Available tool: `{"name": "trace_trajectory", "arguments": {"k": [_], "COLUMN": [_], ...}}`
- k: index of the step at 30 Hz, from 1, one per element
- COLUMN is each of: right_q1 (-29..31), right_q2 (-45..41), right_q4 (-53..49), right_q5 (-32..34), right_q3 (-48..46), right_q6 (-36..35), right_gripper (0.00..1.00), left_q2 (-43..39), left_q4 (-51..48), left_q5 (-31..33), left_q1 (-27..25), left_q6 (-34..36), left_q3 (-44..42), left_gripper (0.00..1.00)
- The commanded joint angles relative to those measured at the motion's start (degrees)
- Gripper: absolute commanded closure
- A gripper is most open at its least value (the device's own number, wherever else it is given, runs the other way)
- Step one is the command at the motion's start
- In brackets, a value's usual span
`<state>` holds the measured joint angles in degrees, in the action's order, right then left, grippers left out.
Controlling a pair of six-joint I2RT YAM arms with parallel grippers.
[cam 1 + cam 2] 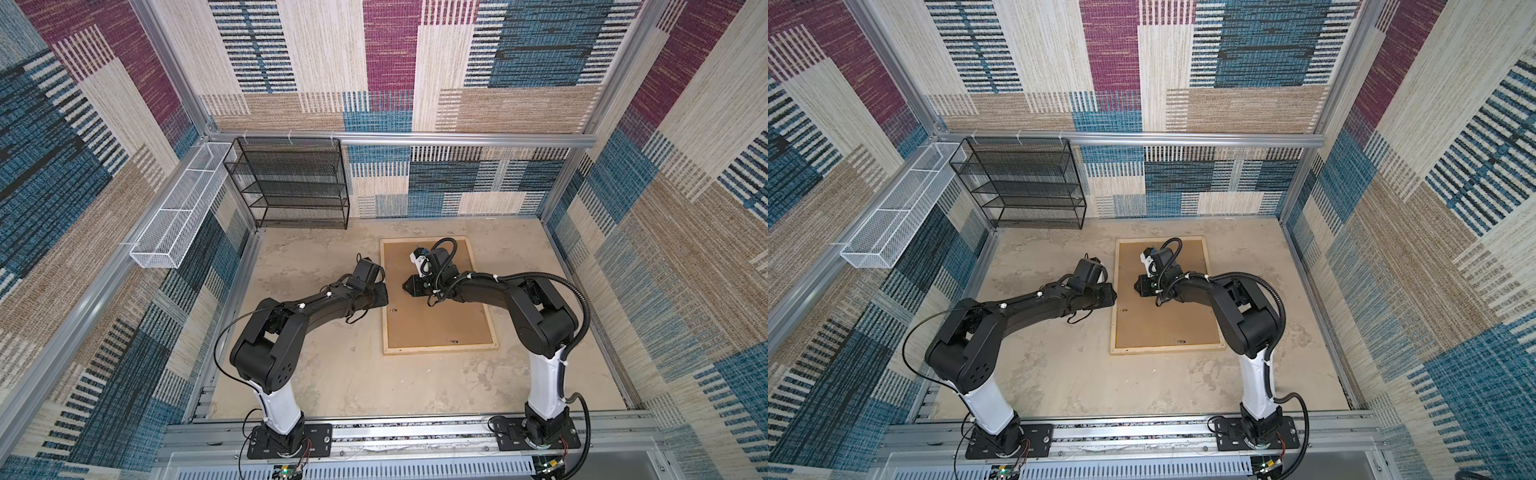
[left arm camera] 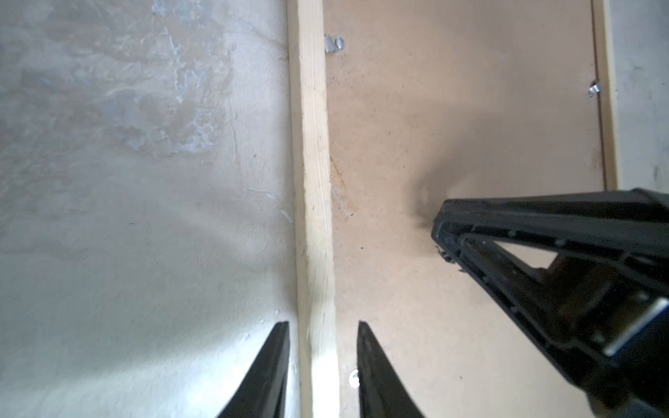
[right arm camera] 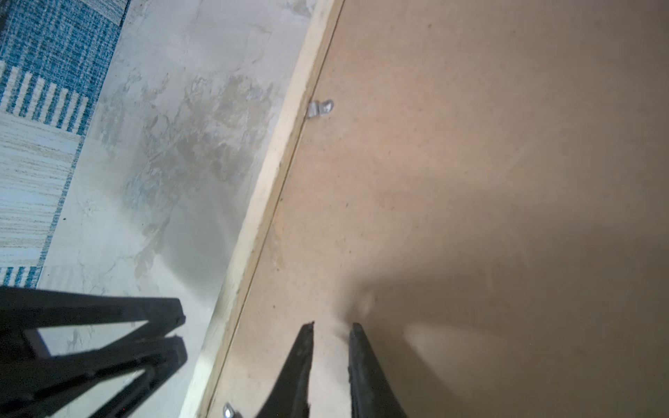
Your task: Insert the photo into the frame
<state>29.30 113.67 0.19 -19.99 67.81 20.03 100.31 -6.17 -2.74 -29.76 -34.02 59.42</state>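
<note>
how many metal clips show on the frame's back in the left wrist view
3 clips. Two sit along the frame strip that the left hand straddles, one by its finger, one farther along. The third is on the opposite strip. The right hand may hide more.

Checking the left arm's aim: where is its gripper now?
In the left wrist view the left gripper straddles the frame at its left rail, about midway along, facing the right gripper.

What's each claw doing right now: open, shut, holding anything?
Left claw: open, astride a side strip of the pale rectangular wooden picture frame, gripping nothing.
Right claw: slightly open over the plain brown backing board, holding nothing.
</note>
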Motion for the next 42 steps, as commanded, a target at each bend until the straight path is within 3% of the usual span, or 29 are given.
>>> {"name": "trace_trajectory", "arguments": {"k": [1,11,22,34,42], "right_q1": [0.1,3.5,7.9,8.3,8.3], "right_q2": [-2.9,-8.0,-7.4,-5.2,-3.2], "right_q4": [1.8,2.1,2.8,3.1,0.7], "right_q5": [-1.6,-4.1,-4.3,-3.7,2.1], "right_q3": [-2.9,-9.8,-10.0,-9.9,-7.7], "right_q6": [-0.4,-0.3,1.5,1.2,0.0], "right_gripper": [0.87,1.0,1.0,1.0,1.0], "left_q2": [-2.0,-8.5,-8.5,-5.2,-5.2], "left_q4": [-2.0,-1.9,-0.1,-1.5,-4.7], "left_q5": [-0.4,0.5,0.3,0.4,1.5], "left_q1": [-0.4,-4.2,-7.2,-7.7,-7.7], "left_q6": [0.6,-4.8,-6.6,-6.3,-5.2], "left_q3": [-1.4,-10.2,-12.2,-10.9,-9.9], "left_gripper": [0.65,0.7,0.75,0.83,0.88]}}
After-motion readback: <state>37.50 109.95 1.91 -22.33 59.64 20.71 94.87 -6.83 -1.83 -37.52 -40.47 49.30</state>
